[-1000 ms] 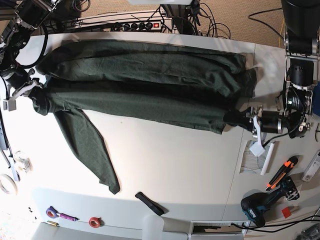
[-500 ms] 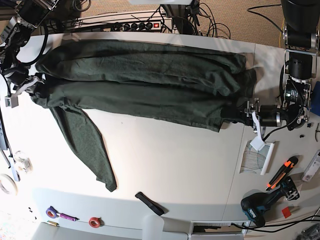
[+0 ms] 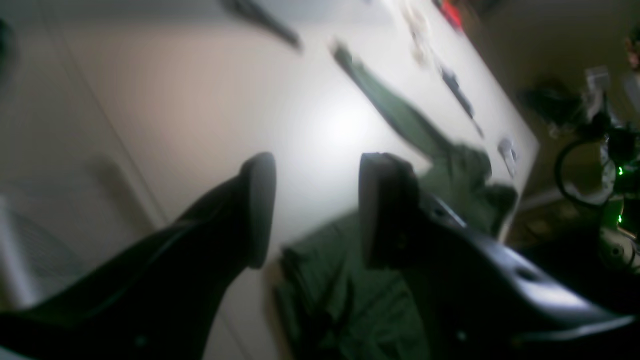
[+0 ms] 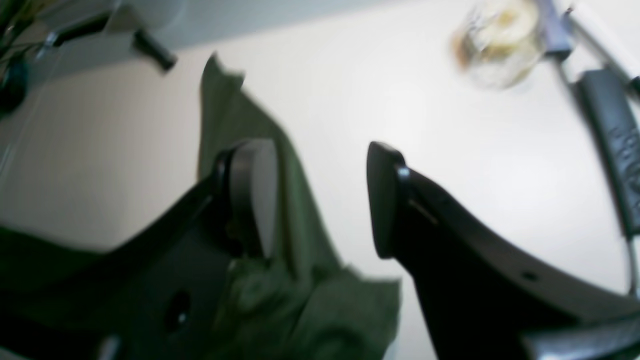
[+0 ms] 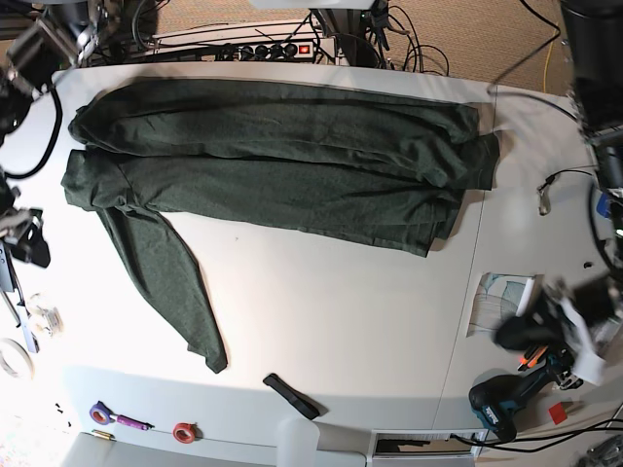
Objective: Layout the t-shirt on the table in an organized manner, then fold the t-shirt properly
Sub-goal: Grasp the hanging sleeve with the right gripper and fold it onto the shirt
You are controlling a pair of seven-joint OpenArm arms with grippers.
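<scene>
White table [image 5: 341, 316] | green t-shirt [image 5: 273, 156] laid out | left hand [image 3: 317, 210] unclenched | right hand [image 4: 320, 197] unclenched

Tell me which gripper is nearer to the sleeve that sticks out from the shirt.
Right. The right gripper sits beside the shoulder end of the sleeve, apart from it; the left gripper is at the opposite side of the table, beyond the shirt.

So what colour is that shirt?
The t-shirt is plain dark green, clearest in the base view.
</scene>
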